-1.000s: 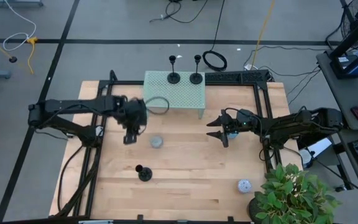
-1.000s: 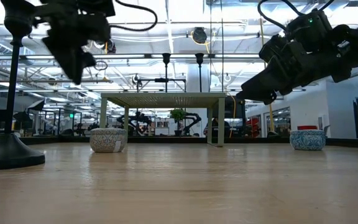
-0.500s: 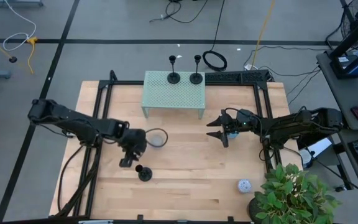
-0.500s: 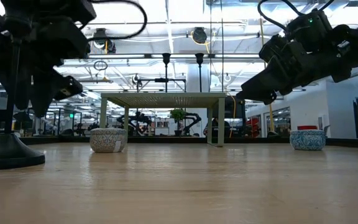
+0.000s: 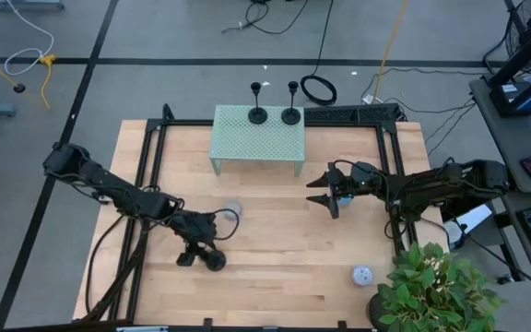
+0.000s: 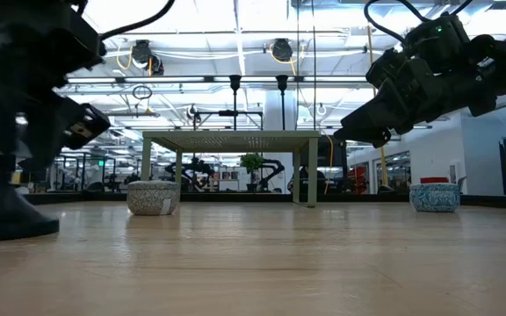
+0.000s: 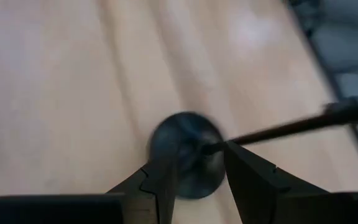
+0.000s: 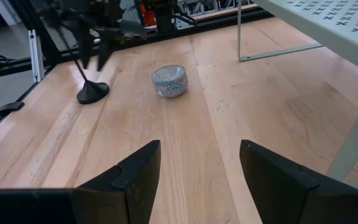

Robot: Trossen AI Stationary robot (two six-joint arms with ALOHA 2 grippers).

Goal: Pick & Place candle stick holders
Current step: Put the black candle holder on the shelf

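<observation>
Left gripper (image 7: 194,171), fingers apart around the last candle holder (image 5: 215,260) at lower left, seemingly not yet clamped; two holders (image 5: 258,114) already stand on the rack (image 5: 258,148).

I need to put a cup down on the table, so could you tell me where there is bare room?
The front middle is bare, between the holder under the left hand and the speckled puck at the front right. The centre, between the left hand and the right hand, is bare too. It is crowded at the rack and round the grey puck.
</observation>
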